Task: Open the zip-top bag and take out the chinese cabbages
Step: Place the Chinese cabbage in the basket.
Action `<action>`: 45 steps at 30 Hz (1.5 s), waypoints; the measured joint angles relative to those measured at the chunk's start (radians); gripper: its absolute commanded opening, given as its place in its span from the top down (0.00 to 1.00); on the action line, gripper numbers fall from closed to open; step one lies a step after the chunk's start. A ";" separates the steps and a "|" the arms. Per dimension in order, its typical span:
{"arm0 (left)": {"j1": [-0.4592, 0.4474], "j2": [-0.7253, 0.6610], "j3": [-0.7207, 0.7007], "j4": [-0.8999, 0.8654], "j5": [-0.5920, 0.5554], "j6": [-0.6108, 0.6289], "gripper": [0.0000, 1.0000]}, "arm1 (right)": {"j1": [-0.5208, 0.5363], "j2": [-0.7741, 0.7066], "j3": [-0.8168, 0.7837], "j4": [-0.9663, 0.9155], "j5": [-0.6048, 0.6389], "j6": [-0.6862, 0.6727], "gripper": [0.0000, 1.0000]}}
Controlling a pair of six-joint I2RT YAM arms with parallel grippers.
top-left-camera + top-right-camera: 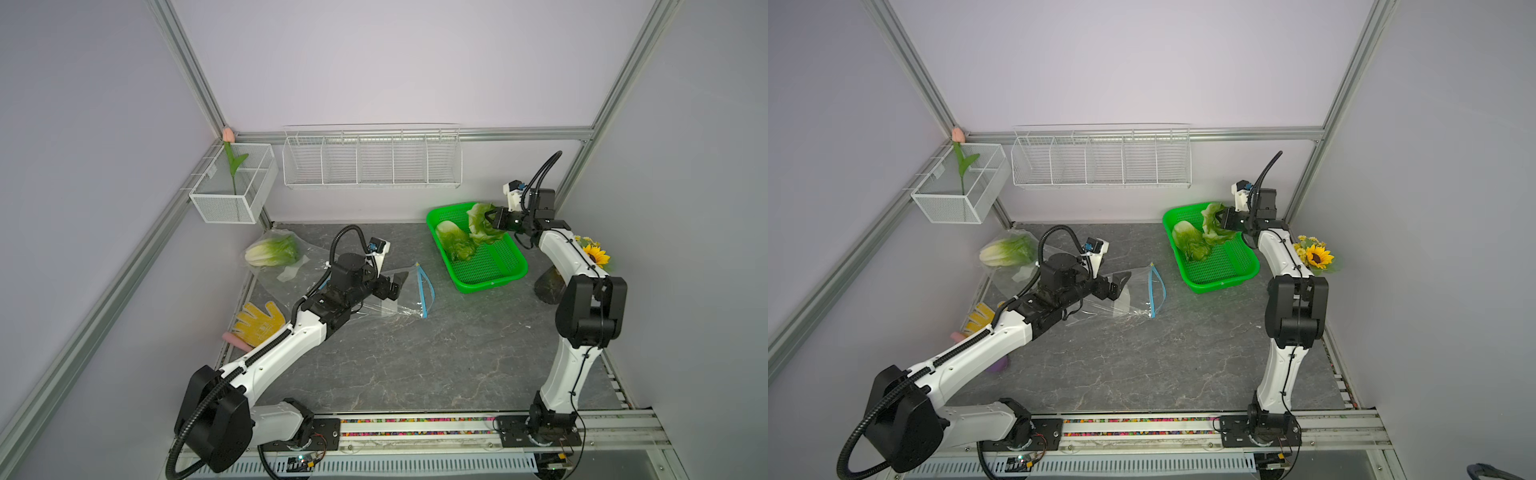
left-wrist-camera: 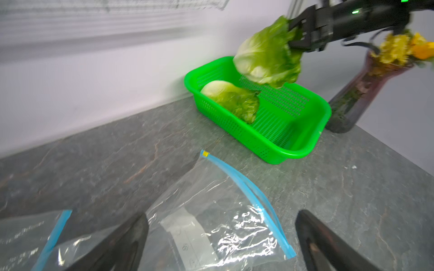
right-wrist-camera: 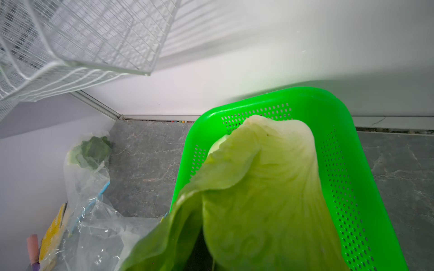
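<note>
One grey marbled tabletop (image 1: 415, 353) carries everything. The largest thing on it is the green perforated basket (image 1: 490, 284), at the far right near the right arm. Next come two clear zip-top bags with blue zip strips. The empty bag (image 1: 409, 299) lies flat and crumpled at the middle of the tabletop, its zip strips parted on the side toward the basket. The far-left bag (image 1: 291, 268) lies by the left wall.

Of the three chinese cabbages, the basket cabbage (image 1: 455, 243) lies inside the basket. The hanging cabbage (image 1: 480, 222) dangles over the basket's far end, white base down, and the left wrist view shows it clear of the basket cabbage. The bagged cabbage (image 1: 272, 251) sits at the far left, wrapped in the film of the far-left bag. Whether that bag's zip is open I cannot tell.

The right end effector (image 1: 494, 216) is clenched on the leafy end of the hanging cabbage. The left end effector (image 2: 222, 220) is released, its fingers spread wide high above the empty bag and gripping nothing.

By my reading the task is past half. One cabbage is out and set down, one is out and needs only letting go into the basket, and the bagged cabbage is not yet taken out.
</note>
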 measured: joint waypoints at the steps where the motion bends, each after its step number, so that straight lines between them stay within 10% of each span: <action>1: -0.010 -0.002 0.000 0.020 0.021 0.019 0.01 | 0.003 0.017 0.020 -0.021 0.005 -0.012 0.87; 8: -0.031 0.000 0.000 0.085 0.136 0.073 0.01 | 0.042 0.125 0.151 -0.138 0.066 -0.100 0.81; 15: -0.031 0.000 0.000 0.087 0.152 0.094 0.01 | 0.051 0.169 0.168 -0.182 0.140 -0.130 0.46; 24: -0.031 0.013 0.000 0.088 0.152 0.105 0.01 | 0.043 0.076 0.063 -0.191 0.262 -0.105 0.30; 36: -0.031 0.025 0.000 0.085 0.145 0.113 0.01 | 0.083 -0.113 0.054 -0.208 0.395 -0.102 0.32; 45: -0.031 0.041 0.000 0.084 0.145 0.112 0.01 | 0.085 0.214 0.454 -0.353 0.440 -0.114 0.68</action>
